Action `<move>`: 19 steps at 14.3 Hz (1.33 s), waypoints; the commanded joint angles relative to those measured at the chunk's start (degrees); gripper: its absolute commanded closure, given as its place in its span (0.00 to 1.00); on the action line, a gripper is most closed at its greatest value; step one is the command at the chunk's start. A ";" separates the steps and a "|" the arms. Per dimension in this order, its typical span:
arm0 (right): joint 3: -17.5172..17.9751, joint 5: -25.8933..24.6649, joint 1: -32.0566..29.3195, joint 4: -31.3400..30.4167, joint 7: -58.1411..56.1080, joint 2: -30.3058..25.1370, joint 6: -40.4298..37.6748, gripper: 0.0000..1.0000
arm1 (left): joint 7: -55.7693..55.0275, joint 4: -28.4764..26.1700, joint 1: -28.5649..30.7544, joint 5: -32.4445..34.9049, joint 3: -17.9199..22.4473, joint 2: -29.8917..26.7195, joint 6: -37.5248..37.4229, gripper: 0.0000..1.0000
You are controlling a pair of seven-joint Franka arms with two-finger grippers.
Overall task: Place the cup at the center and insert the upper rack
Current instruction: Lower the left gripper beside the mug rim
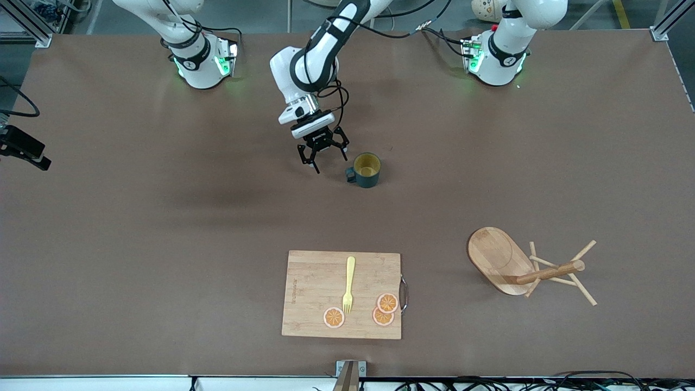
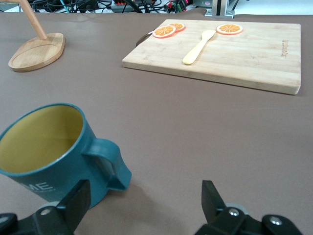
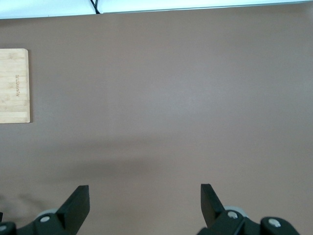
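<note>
The teal-green cup (image 1: 366, 169) with a yellow inside stands upright near the table's middle, handle toward the right arm's end. In the left wrist view the cup (image 2: 46, 147) sits close beside one finger. My left gripper (image 1: 324, 155) is open and empty, low over the table next to the cup's handle side; it also shows in the left wrist view (image 2: 142, 205). The wooden rack (image 1: 521, 269) stands upright toward the left arm's end, nearer the front camera; its oval base (image 2: 36, 51) shows. My right gripper (image 3: 144, 205) is open and empty over bare table, at the left edge of the front view.
A wooden cutting board (image 1: 315, 282) lies near the front edge, carrying a yellow fork (image 1: 348, 283) and three orange slices (image 1: 387, 302). The board also shows in the left wrist view (image 2: 244, 54), and its end in the right wrist view (image 3: 13, 85).
</note>
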 commanded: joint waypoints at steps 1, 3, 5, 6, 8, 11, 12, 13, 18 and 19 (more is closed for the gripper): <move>0.23 -0.87 -0.03 -1.68 -0.30 -1.33 0.63 0.00 | -1.09 1.49 -1.81 0.98 1.33 3.07 -0.97 0.00; 0.32 -0.87 -0.03 -1.68 -0.30 -1.33 0.55 0.00 | -1.62 1.57 -2.08 1.07 1.41 4.39 -0.97 0.00; 0.32 -0.87 -0.03 -1.59 -0.30 -1.33 0.63 0.00 | -1.80 1.57 -2.69 1.15 1.41 5.88 -0.97 0.00; 0.32 -0.87 -0.03 -1.59 -0.30 -1.33 0.81 0.00 | -1.80 1.57 -2.69 1.15 1.41 6.15 -0.89 0.00; 0.32 -0.87 -0.03 -1.68 -0.38 -1.33 0.72 0.00 | -1.80 1.57 -2.69 1.42 1.59 6.15 -0.71 0.01; 0.32 -0.87 -0.03 -1.68 -0.39 -1.33 0.81 0.00 | -1.89 1.57 -2.61 3.26 1.68 6.15 -0.45 0.12; 0.32 -0.87 -0.03 -1.68 -0.39 -1.33 0.81 0.00 | -1.89 1.57 -2.61 3.26 1.76 6.15 -0.45 0.13; 0.32 -0.96 -0.03 -1.68 -0.39 -1.33 0.81 0.00 | -1.89 1.57 -2.61 3.35 2.03 6.15 -0.45 0.14; 0.32 -0.96 0.14 -1.59 -0.39 -1.33 0.81 0.00 | -2.06 1.57 -2.43 4.67 2.20 6.33 0.34 0.14; 0.32 -0.96 0.41 -1.59 -0.39 -1.33 0.81 0.00 | -2.06 1.57 -2.34 4.76 2.20 6.33 0.52 0.14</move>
